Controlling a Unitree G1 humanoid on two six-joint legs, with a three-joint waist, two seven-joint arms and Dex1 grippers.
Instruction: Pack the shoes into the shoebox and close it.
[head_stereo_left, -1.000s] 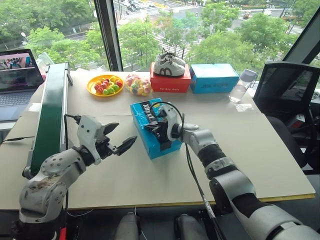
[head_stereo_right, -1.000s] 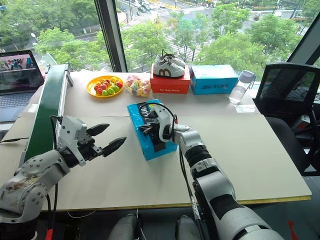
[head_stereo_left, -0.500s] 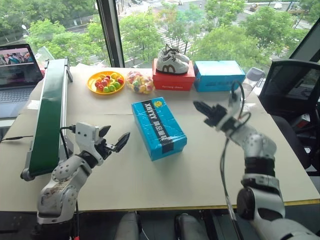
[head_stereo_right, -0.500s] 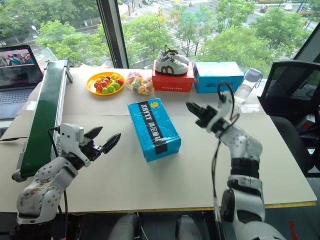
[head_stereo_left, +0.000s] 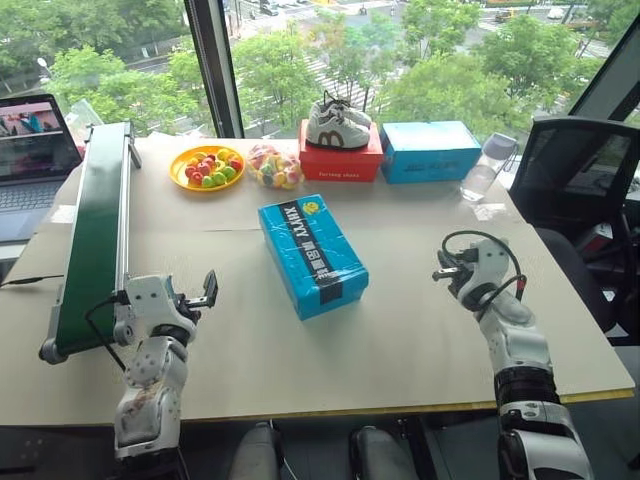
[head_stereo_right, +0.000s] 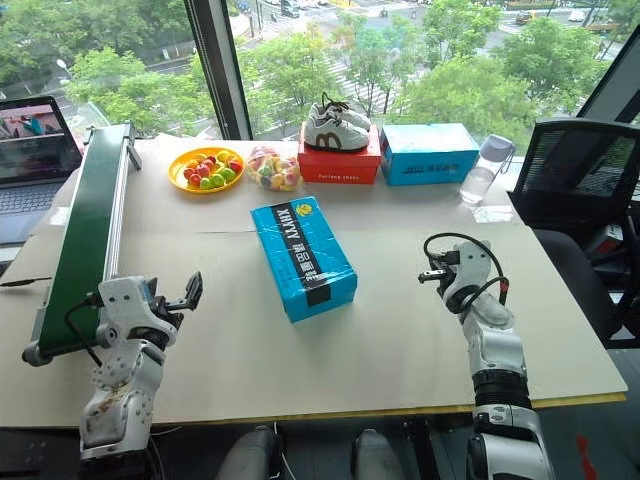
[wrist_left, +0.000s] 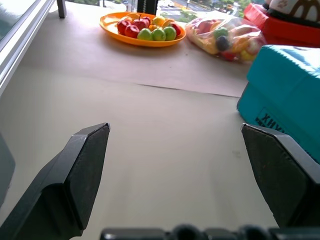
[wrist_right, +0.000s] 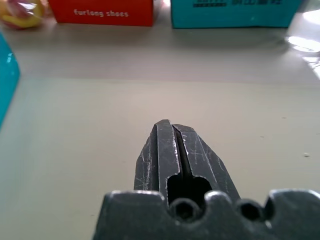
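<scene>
Shoebox (head_stereo_left: 312, 255) sits closed on the table (head_stereo_left: 400, 330), between your two pincers and apart from both. Its lid is down, black stripe and yellow mark facing up; the shoes can't be seen.

Your left pincer (head_stereo_left: 208, 292) is low over the table near the front edge, just beside the green conveyor (head_stereo_left: 95, 230), fingers (wrist_left: 75, 175) spread wide with nothing between them. The box is ahead of it and off to its right, one blue corner showing past the right finger in the left wrist view. Fruit plate (wrist_left: 142, 30) and candy bag (wrist_left: 225, 39) lie farther ahead of that pincer.

Your right pincer (head_stereo_left: 442, 272) is over bare table, fingers (wrist_right: 172, 160) pressed together, empty. The box is to its left, well apart, only a blue edge at the side in its wrist view. Straight ahead of it, at the table's far side, stand the red box (wrist_right: 102, 11) and plain blue box (wrist_right: 235, 12).
</scene>
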